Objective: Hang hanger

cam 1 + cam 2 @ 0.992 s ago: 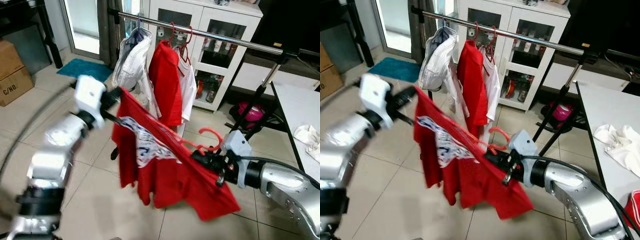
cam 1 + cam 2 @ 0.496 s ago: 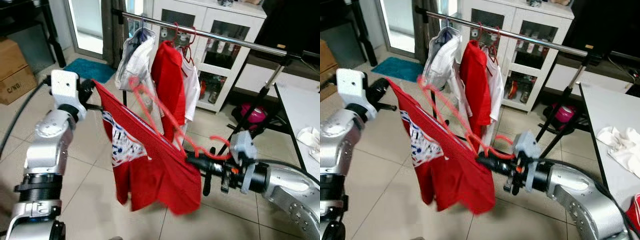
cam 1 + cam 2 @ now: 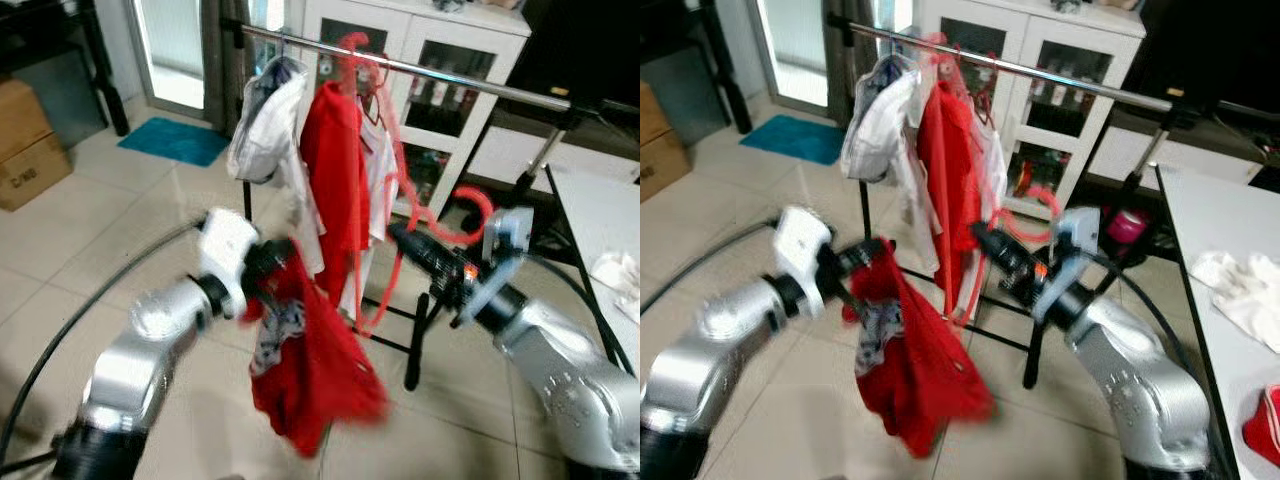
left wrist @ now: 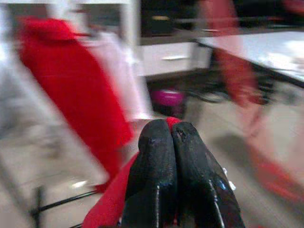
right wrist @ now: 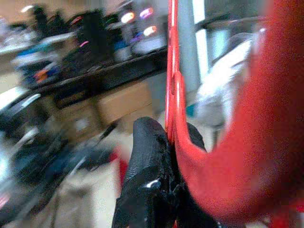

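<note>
My right gripper (image 3: 402, 236) is shut on a red plastic hanger (image 3: 392, 150), held up in front of the clothes rail (image 3: 450, 78); its hook (image 3: 474, 200) curls by my wrist. In the right wrist view the black fingers (image 5: 149, 161) clamp the hanger's red bar (image 5: 172, 95). My left gripper (image 3: 272, 272) is shut on a red printed shirt (image 3: 310, 370), which hangs from it in a bunch below the rail. The left wrist view shows the fingers (image 4: 156, 161) closed on red fabric (image 4: 111, 204). The shirt is off the hanger.
A white garment (image 3: 265, 130) and a red one (image 3: 335, 170) hang on the rail. Behind it stands a white cabinet (image 3: 440, 40). A table (image 3: 600, 215) with a white cloth (image 3: 1240, 280) is at the right. A cardboard box (image 3: 30, 140) and teal mat (image 3: 175, 140) lie left.
My right gripper has swung the hanger up toward the rail. My left gripper has moved in toward the middle and lower, and the shirt, stretched out before, now hangs bunched.
</note>
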Robot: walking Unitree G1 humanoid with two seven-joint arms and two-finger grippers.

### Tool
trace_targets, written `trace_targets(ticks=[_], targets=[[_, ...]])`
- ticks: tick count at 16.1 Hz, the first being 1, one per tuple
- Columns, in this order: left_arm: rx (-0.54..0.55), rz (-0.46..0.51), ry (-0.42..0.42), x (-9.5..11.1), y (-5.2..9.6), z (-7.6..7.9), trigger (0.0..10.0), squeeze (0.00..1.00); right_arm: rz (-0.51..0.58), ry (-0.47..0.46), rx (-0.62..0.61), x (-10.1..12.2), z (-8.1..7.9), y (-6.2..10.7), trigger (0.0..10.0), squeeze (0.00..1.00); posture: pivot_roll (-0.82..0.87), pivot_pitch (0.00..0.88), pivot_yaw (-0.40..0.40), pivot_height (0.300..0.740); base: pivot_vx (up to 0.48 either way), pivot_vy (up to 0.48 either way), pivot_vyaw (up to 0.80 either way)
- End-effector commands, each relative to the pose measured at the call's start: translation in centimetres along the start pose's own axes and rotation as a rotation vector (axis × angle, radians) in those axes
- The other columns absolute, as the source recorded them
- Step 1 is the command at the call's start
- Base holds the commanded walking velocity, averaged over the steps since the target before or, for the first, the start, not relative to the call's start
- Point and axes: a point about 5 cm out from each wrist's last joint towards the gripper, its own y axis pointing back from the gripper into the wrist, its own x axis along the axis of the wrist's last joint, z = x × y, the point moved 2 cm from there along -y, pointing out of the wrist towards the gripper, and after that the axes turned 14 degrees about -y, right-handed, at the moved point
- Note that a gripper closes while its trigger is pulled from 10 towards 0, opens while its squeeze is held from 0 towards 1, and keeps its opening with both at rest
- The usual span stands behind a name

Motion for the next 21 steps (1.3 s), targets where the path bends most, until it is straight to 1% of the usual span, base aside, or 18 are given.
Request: trace_targets(ticks=[1,2,3,4,5,6,7,8,9,10,11,13,14,15,16,18,20,21], targets=[[-0.054,0.026,-0.016,0.9,0.1,0.7,0.0,0.00,0.052,0.019,-0.057,1.0,0.7,0.0,0.0,0.00,-0.10,0.000,-0.086,0.740,0.000,0.000,0.00],[-0.080,0.021,-0.013,0.8,0.4,1.2,0.0,0.00,0.085,0.008,-0.081,1.5,1.0,-0.1,0.0,0.00,-0.10,0.000,-0.086,0.740,0.000,0.000,0.00],[-0.077,0.007,-0.009,0.6,0.8,1.4,0.0,0.00,0.126,-0.005,-0.107,2.1,1.3,-0.2,0.0,0.00,-0.10,0.000,-0.088,0.740,0.000,0.000,0.00],[-0.035,-0.009,-0.008,0.5,1.2,1.0,0.0,0.00,0.135,-0.003,-0.124,2.3,1.5,-0.2,0.0,0.00,-0.10,0.000,-0.090,0.740,0.000,0.000,0.00],[0.063,-0.031,-0.022,0.3,1.7,-0.2,0.0,0.00,0.076,0.054,-0.177,1.7,2.1,0.0,0.0,0.00,-0.10,0.000,-0.092,0.740,0.000,0.000,0.00],[0.114,-0.043,-0.020,0.1,1.9,-0.7,0.0,0.00,0.049,0.070,-0.210,1.3,2.4,0.1,4.9,0.00,-0.10,0.000,-0.092,0.740,0.000,0.000,0.00],[0.185,-0.056,-0.029,0.0,2.2,-1.4,2.4,0.00,-0.023,0.095,-0.243,0.1,2.8,0.1,10.0,0.00,-0.09,0.000,-0.093,0.740,0.000,0.000,0.00],[0.269,-0.070,-0.046,0.0,2.3,-2.1,10.0,0.00,-0.083,0.172,-0.235,-0.9,2.6,0.3,10.0,0.00,-0.09,0.000,-0.095,0.740,0.000,0.000,0.00],[0.294,-0.076,-0.031,-0.1,2.4,-2.2,10.0,0.00,-0.107,0.171,-0.239,-1.5,2.6,0.4,10.0,0.00,-0.09,0.000,-0.094,0.740,0.000,0.000,0.00],[0.344,-0.090,-0.015,-0.2,2.3,-2.3,10.0,0.00,-0.145,0.146,-0.293,-2.6,3.0,0.6,10.0,0.00,-0.09,0.000,-0.094,0.740,0.000,0.000,0.00],[0.375,-0.098,0.002,-0.3,2.2,-2.2,10.0,0.00,-0.144,0.124,-0.319,-3.2,3.0,0.7,10.0,0.00,-0.09,0.000,-0.092,0.740,0.000,0.000,-0.80],[0.425,-0.111,0.022,-0.7,2.2,-2.2,10.0,0.00,-0.110,0.078,-0.364,-3.5,3.1,0.9,10.0,0.00,-0.08,0.000,-0.099,0.740,0.000,0.000,-0.80],[0.465,-0.110,0.060,-0.8,2.4,-2.3,10.0,0.00,-0.099,0.085,-0.381,-3.5,3.3,0.9,10.0,0.00,-0.08,0.000,-0.102,0.740,0.000,0.000,-0.80],[0.474,-0.109,0.084,-0.9,2.5,-2.3,10.0,0.00,-0.096,0.089,-0.386,-3.6,3.3,0.9,10.0,0.00,-0.08,0.000,-0.103,0.740,0.000,0.000,-0.80],[0.476,-0.111,0.118,-1.1,2.7,-1.9,10.0,0.00,-0.096,0.094,-0.397,-3.6,3.4,0.9,10.0,0.00,-0.08,0.000,-0.105,0.740,0.000,0.000,-0.80],[0.480,-0.119,0.123,-1.0,2.8,-1.6,10.0,0.00,-0.086,0.090,-0.407,-3.5,3.3,0.8,10.0,0.00,-0.07,0.000,-0.116,0.740,0.000,0.000,-0.80],[0.498,-0.141,0.106,-1.4,2.8,-1.8,10.0,0.00,-0.083,0.086,-0.420,-3.7,3.7,0.3,10.0,0.00,-0.05,0.000,-0.122,0.740,0.000,0.000,-0.80],[0.508,-0.147,0.116,-1.4,3.0,-1.9,10.0,0.00,-0.082,0.097,-0.419,-3.7,3.7,-0.1,10.0,0.00,-0.05,0.000,-0.134,0.740,0.000,0.000,-0.80]])
